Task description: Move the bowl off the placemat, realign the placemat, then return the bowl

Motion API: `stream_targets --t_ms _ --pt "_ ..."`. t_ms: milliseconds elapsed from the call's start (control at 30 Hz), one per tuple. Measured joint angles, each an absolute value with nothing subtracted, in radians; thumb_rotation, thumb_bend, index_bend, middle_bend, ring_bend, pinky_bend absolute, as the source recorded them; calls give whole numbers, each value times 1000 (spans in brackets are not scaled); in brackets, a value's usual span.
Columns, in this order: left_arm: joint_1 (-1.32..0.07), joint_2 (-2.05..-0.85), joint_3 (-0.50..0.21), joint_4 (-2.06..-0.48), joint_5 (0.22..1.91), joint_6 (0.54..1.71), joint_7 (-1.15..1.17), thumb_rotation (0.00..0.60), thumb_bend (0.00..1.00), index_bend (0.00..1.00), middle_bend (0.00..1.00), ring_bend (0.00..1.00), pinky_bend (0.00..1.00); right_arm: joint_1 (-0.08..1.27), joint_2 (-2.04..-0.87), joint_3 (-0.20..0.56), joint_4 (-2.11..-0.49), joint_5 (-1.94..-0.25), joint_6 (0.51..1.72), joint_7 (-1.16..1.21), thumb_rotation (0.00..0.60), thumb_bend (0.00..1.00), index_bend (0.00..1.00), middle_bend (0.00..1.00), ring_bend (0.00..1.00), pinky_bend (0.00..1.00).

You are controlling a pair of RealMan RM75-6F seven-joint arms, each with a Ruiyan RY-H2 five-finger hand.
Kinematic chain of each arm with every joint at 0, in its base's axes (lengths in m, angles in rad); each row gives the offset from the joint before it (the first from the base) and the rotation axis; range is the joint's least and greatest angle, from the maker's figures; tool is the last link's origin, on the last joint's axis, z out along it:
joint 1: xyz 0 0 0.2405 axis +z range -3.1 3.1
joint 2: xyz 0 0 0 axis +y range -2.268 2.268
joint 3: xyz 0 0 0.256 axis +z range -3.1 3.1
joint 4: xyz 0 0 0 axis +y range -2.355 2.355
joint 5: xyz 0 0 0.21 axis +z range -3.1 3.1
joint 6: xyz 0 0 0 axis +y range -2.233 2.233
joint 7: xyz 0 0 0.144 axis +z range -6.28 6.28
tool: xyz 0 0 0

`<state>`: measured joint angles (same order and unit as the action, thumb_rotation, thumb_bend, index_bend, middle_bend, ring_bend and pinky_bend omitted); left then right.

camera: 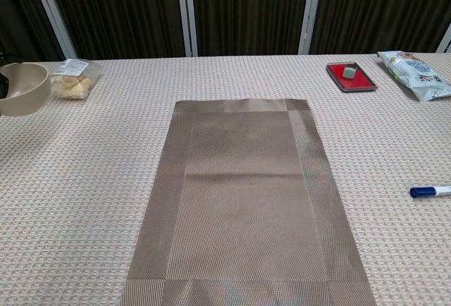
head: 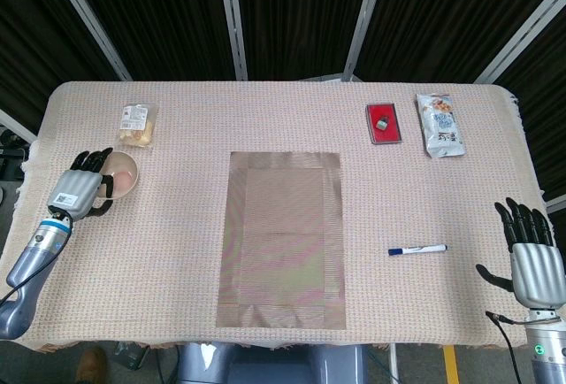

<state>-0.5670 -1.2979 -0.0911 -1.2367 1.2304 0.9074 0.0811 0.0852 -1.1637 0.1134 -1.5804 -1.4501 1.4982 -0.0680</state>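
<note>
Left hand: the left hand (head: 78, 191) grips the bowl (head: 121, 172) by its rim near the left edge of the bench (head: 177, 110), well apart from the mat; in the chest view only the bowl (camera: 24, 88) and some black fingertips show, at the frame's left border.
Bowl: tilted, its opening partly turned sideways; whether it touches the bench cannot be told. It sits just in front of the snack bag (head: 137, 125).
Right hand: the right hand (head: 535, 264) hangs off the right front corner of the bench, fingers spread and holding nothing.
Mat: the mat (head: 283, 238) lies flat in the middle of the bench, bare, its long sides running front to back, its front edge close to the bench's front edge.
Pen: the pen (head: 416, 249) lies to the right of the mat, apart from it.
Tray: the red tray (head: 383, 123) holds a small block near the far edge.
Packet: the packet (head: 439, 124) lies just right of the tray.
</note>
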Motion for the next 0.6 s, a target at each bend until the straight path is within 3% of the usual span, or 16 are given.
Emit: stream_targets --t_ms 167,267,333,600 --pt "-564 -1342 -102 -1218 1199 906 112 600 281 433 0 0 0 83 -1162 115 -1576 -1444 1499 -61 600 0 0 0 0 0" --pt "-563 -1348 -103 -1218 1195 907 119 600 42 139 0 0 0 83 -1161 116 -1574 -1442 1497 -59 600 0 0 0 0 0" --pt "-563 -1349 -103 -1224 1189 905 130 600 0 6 0 0 0 83 -1160 116 -1572 -1441 1497 -57 600 0 0 0 0 0" --pt "-548 -1319 -123 -1309 1208 973 103 600 0 0 0 0 0 83 -1158 116 -1577 -1448 1500 -50 600 0 0 0 0 0"
